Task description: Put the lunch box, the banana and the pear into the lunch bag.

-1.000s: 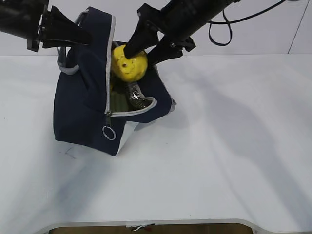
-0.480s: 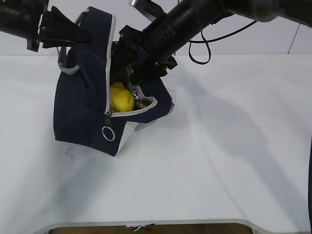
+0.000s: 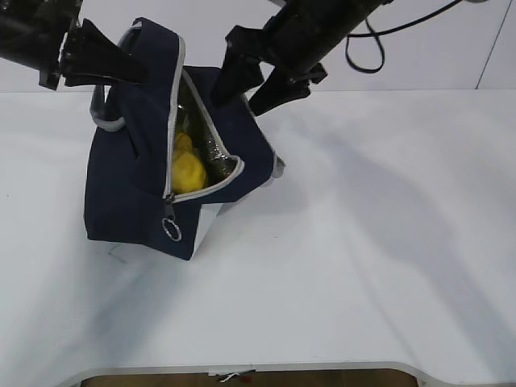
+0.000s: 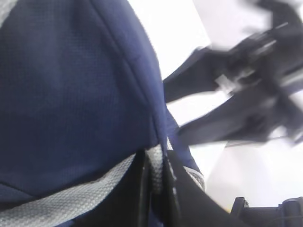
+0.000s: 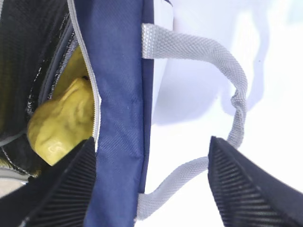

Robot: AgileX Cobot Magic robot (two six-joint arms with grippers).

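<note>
Pear (image 3: 187,171) inside lunch bag (image 3: 129,189); right jaws open above, left jaws clamp strap (image 4: 154,168).

pear (image 3: 187,172) half hidden inside lunch bag (image 3: 129,193), right tool (image 4: 236,101) motion-blurred, left arm cropped

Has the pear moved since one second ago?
Yes. The pear has gone down into the lunch bag: before, it was held above the bag's opening; now it lies inside, low behind the zipper edge, and the right gripper is open above.
</note>
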